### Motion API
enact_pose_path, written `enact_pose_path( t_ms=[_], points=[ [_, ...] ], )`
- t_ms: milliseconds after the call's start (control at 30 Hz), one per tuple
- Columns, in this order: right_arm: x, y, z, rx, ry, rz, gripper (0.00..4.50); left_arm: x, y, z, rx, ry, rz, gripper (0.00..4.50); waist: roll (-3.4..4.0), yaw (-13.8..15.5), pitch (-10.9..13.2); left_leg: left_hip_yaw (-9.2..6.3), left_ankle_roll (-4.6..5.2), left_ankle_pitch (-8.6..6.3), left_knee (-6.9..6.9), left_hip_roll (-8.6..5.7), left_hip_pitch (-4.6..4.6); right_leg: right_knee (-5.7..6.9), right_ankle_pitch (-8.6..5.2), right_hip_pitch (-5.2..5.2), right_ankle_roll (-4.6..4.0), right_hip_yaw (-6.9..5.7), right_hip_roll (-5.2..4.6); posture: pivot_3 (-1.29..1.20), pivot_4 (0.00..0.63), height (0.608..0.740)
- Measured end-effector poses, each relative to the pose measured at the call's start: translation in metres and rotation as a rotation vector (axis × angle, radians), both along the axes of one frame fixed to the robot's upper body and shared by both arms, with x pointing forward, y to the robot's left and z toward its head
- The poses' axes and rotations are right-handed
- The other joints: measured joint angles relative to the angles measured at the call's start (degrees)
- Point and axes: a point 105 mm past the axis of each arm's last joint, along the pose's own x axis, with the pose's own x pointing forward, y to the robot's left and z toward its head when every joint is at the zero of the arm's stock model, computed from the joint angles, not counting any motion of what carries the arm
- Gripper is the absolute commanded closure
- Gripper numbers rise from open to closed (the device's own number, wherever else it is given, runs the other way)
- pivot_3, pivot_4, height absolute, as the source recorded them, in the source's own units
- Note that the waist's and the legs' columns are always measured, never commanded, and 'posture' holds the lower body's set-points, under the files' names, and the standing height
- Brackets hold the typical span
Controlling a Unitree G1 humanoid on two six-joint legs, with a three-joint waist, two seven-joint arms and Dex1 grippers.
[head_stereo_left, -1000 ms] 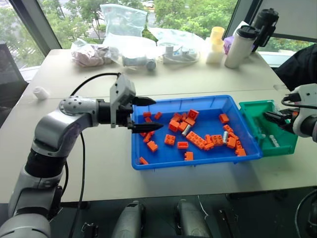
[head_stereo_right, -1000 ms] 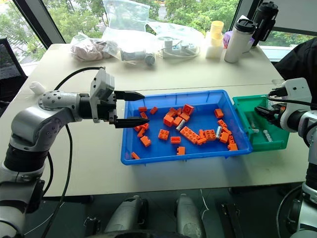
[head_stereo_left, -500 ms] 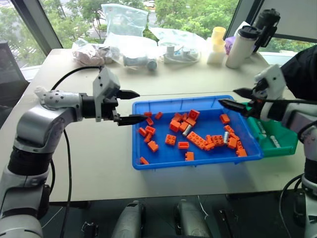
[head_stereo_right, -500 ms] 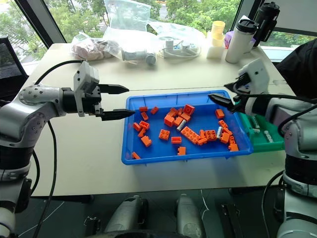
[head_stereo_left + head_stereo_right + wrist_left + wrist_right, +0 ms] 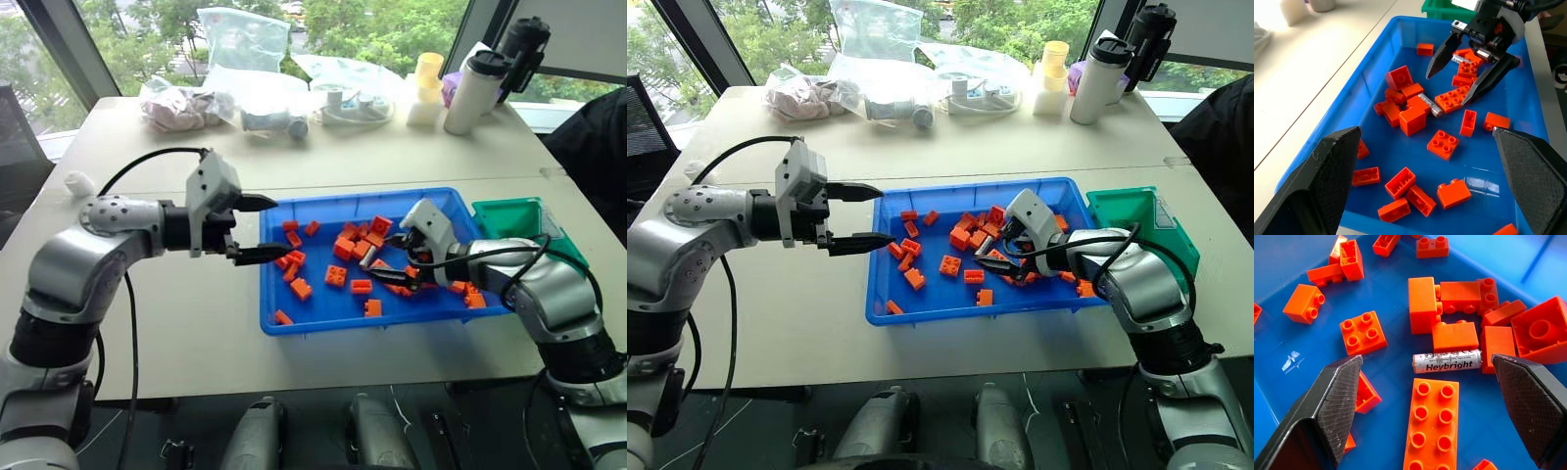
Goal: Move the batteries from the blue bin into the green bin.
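Note:
The blue bin [image 5: 294, 318] sits mid-table, holding several orange bricks [image 5: 336, 276]. A silver battery [image 5: 1447, 361] labelled Heybright lies among the bricks, also seen in the left wrist view [image 5: 1430, 105]. My right gripper [image 5: 988, 253] is open and low inside the bin. Its fingers [image 5: 1332, 401] straddle that battery without touching it. A second battery [image 5: 1462, 59] lies under the right gripper's body. My left gripper [image 5: 276, 228] is open and empty, hovering at the bin's left edge. The green bin [image 5: 509, 217] stands against the blue bin's right end, partly hidden by my right arm.
Across the far side of the table stand plastic bags [image 5: 255, 59], yellow cups [image 5: 426, 88], a white tumbler [image 5: 475, 88] and a black bottle [image 5: 524, 44]. A small white object [image 5: 80, 183] lies at far left. A person's dark sleeve [image 5: 598, 127] shows at right.
My right gripper swung left from the green bin, dropped into the blue bin over the bricks and opened wider. My left gripper drew back slightly to the bin's left edge.

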Motion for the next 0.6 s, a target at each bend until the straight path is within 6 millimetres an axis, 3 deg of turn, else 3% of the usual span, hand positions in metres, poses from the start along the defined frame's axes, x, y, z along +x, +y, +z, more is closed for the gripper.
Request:
enact_pose_path(
  t_ms=[233, 600],
  points=[
    [0.005, 0.013, -0.015, -0.009, 0.043, 0.036, 0.05, 0.000, 0.000, -0.001, -0.001, 0.000, 0.011, 0.00, 0.00, 0.1, 0.0, -0.01, 0.00, 0.00, 0.00, -0.01, -0.01, 0.00, 0.00, 0.00, 0.00, -0.01, -0.01, 0.00, 0.150, 0.740],
    [0.019, 0.012, -0.021, -0.044, 0.054, 0.007, 0.05, 0.000, -0.001, 0.000, -0.002, -0.001, 0.014, 0.00, 0.00, 0.0, 0.0, -0.01, 0.00, 0.00, 0.00, -0.01, 0.00, 0.01, 0.00, -0.01, 0.00, -0.01, -0.01, 0.00, 0.150, 0.740]
  ],
)
